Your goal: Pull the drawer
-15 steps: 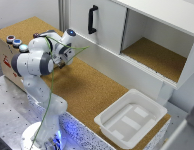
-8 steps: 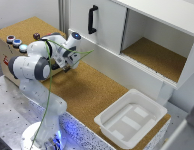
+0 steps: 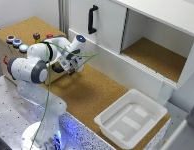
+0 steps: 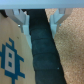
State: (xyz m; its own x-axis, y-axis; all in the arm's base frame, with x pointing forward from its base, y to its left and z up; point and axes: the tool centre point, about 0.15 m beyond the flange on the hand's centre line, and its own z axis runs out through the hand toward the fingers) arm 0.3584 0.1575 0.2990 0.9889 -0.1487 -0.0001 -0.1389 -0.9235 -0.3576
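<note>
Evidently the pull is the step in hand: the gripper (image 3: pixel 70 71) sits hard against the drawer (image 3: pixel 58 76), its pale fingers (image 4: pixel 21 19) closed on either side of the dark handle (image 4: pixel 45 47), which lies straight ahead between them. Next the straight pull backward goes on. Behind the gripper the cork floor (image 3: pixel 92 92) offers free room; the white tray (image 3: pixel 131 120) lies well apart.

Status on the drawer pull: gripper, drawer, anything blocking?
Gripper at the drawer front, fingers closed on a dark handle. Drawer mostly hidden by the arm. No obstruction seen on the cork surface.
</note>
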